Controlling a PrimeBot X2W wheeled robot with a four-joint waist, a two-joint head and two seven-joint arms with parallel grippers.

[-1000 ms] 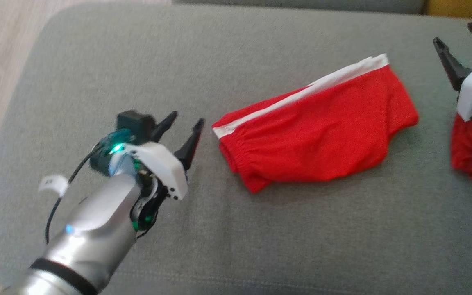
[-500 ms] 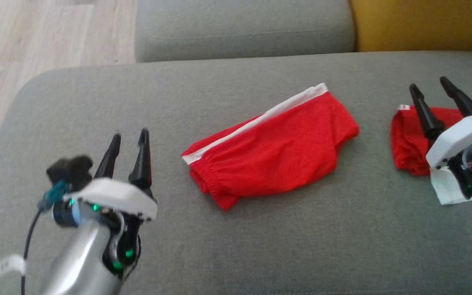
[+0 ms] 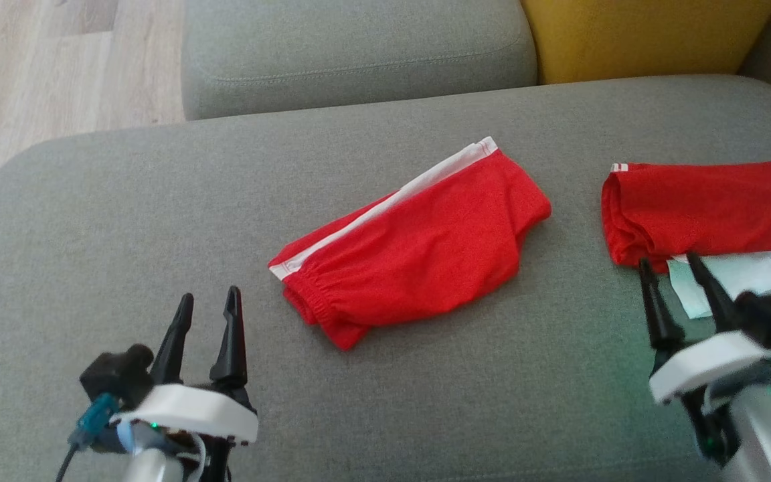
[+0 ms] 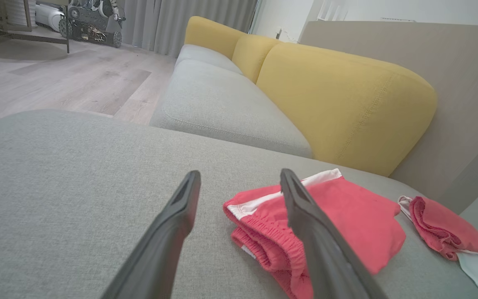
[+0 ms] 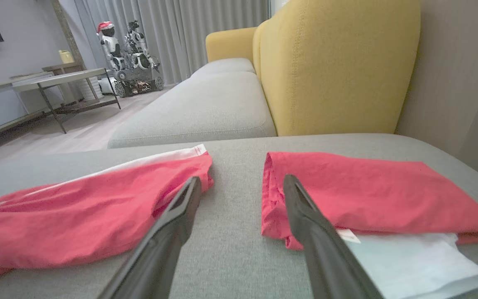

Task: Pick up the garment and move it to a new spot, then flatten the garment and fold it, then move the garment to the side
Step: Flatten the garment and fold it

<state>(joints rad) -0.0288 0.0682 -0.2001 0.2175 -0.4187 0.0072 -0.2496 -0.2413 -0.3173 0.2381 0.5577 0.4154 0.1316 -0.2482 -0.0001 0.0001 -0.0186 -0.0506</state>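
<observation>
The red shorts [image 3: 412, 258], folded, with a white side stripe along their far edge and the elastic waistband at the near-left end, lie slantwise in the middle of the grey seat cushion [image 3: 158, 221]. The left gripper [image 3: 210, 298] hovers to their near left, close to the waistband corner but not touching it, its two dark fingers parted and holding nothing; in the left wrist view the shorts sit just past the fingertips, off to the right. The right gripper [image 3: 668, 261] is on the other side, well apart from the shorts, its fingers likewise spread and empty. Its tips are at the near edge of a second red garment [image 3: 700, 204], which lies flat to the right of the shorts with a strip of bare cushion between them. A white cloth [image 3: 733, 278] sticks out from under that garment's near edge, beside the right fingers. Behind the seat stand a yellow back cushion [image 3: 640, 33] and another grey cushion [image 3: 359, 53], with wooden floor [image 3: 37, 60] at the far left.
</observation>
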